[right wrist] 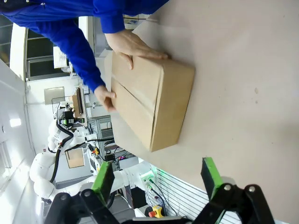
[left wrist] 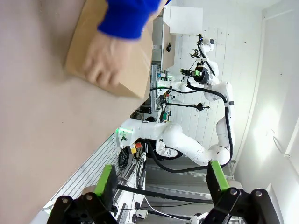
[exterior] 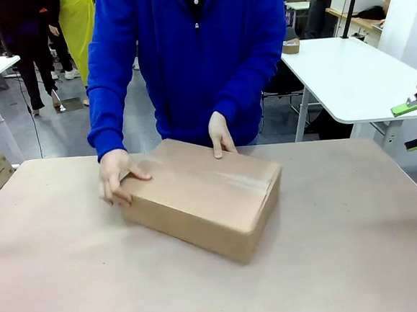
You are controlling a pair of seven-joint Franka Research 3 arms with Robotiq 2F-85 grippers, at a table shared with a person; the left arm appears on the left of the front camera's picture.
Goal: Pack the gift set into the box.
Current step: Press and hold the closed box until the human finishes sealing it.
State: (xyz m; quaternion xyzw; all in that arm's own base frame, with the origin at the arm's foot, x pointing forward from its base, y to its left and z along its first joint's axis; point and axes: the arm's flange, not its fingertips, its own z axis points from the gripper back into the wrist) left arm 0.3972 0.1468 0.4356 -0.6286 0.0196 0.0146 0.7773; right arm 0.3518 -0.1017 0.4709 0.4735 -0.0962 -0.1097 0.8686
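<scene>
Person's 2 hands [exterior: 116, 174] rest on the shut box [exterior: 205, 199] — left tool [left wrist: 162, 179], right tool [right wrist: 157, 176] spread.

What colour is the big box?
Plain brown cardboard; the box shows best in the front view.

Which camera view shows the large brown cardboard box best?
Front view: the large brown cardboard box sits whole and closed. Right wrist view shows it whole, rolled sideways. Left wrist view cuts it off, a hand covering part.

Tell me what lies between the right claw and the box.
Bare table. In the right wrist view, nothing sits on it between the right claw and the closed box.
</scene>
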